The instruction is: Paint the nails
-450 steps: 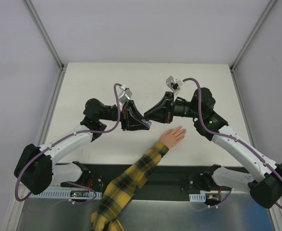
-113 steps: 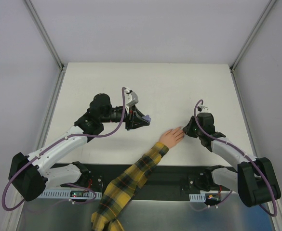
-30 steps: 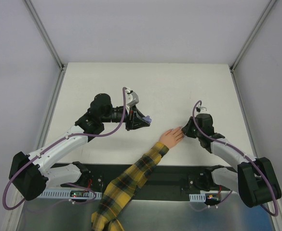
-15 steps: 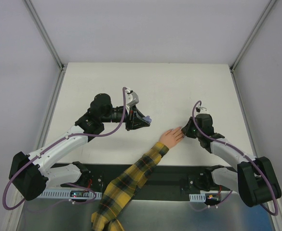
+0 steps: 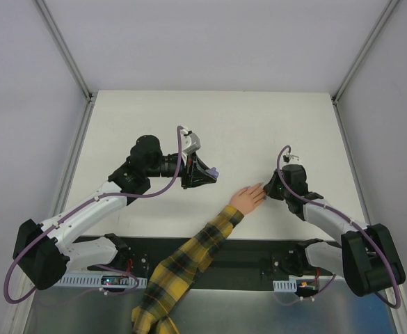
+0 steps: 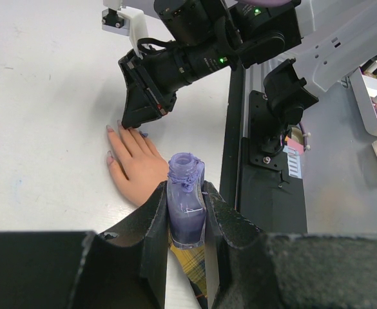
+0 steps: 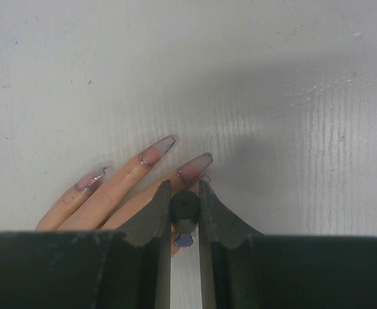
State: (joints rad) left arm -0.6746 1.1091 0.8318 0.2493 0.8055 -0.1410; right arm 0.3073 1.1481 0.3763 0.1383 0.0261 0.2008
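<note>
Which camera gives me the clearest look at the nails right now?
Right wrist: the nails appear close up, long and mostly pinkish, just ahead of the dark cap. Left wrist shows them small beyond the bottle; top external shows only the hand, nails unresolved.

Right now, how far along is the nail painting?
Done: the bottle is uncapped and clamped in the left tool. In hand: the right tool grips the dark cap right over the fingers of the hand. Left: the nails seen from the right wrist look mostly pale pink, with only the one below the cap coated purple, so most of the coating seems undone.
</note>
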